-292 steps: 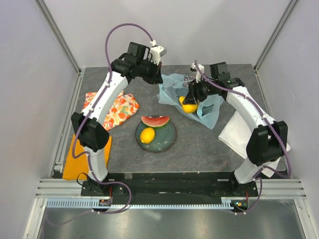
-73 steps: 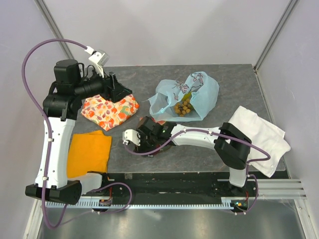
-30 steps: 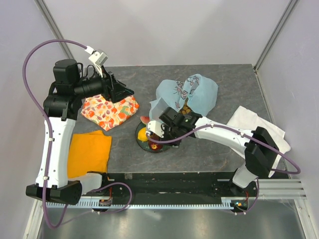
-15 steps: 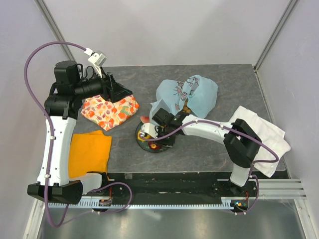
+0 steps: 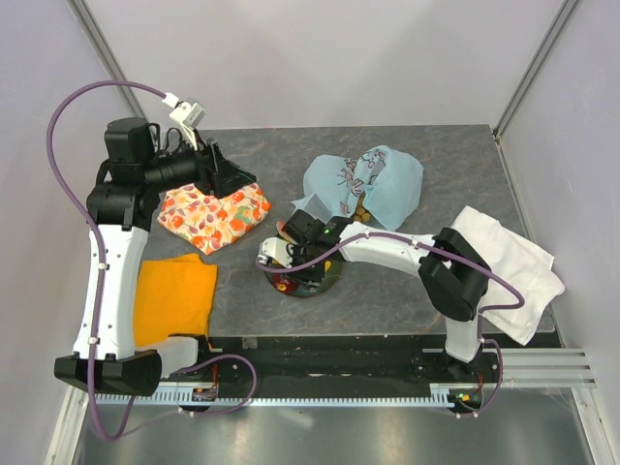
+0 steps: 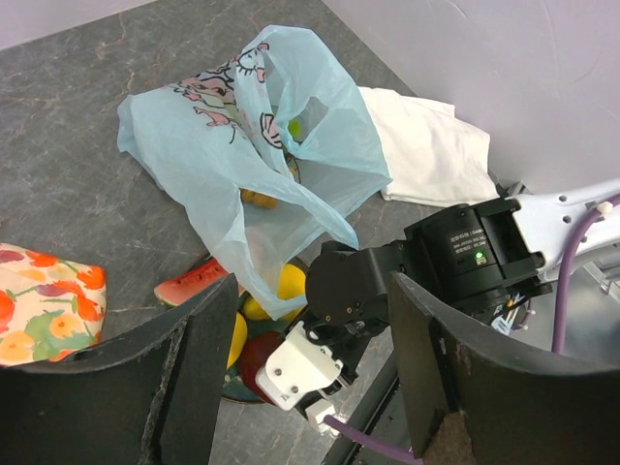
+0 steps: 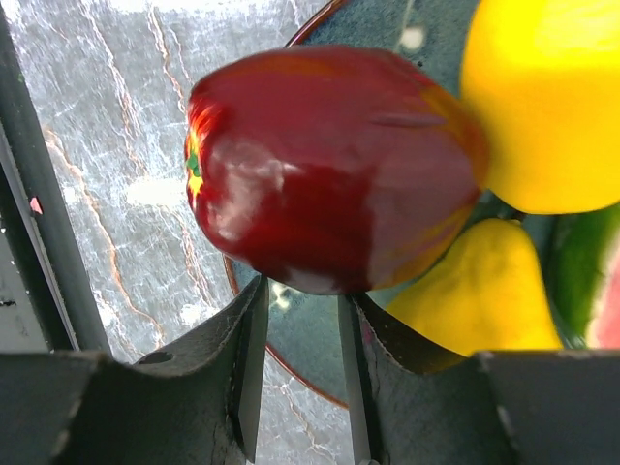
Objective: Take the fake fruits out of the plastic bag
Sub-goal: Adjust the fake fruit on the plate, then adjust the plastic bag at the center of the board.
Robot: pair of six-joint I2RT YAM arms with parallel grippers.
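The light-blue plastic bag lies crumpled at the table's back middle. Brownish grapes and a green piece show inside it. On the dark plate lie two yellow lemons, a watermelon slice and a dark red fruit. My right gripper hangs low over the plate's near edge, open, its tips just short of the dark red fruit, which is far wider than the gap. Bare plate shows between the fingers. My left gripper is open and holds nothing, raised above the floral cloth.
An orange-floral cloth lies at the left, with a plain orange cloth nearer the front. A white cloth lies at the right edge. The bag's lower flap drapes over the plate's far side.
My right gripper has slid left across the plate, away from the bag. The dark red fruit lies on the plate. The left arm has risen and moved left.
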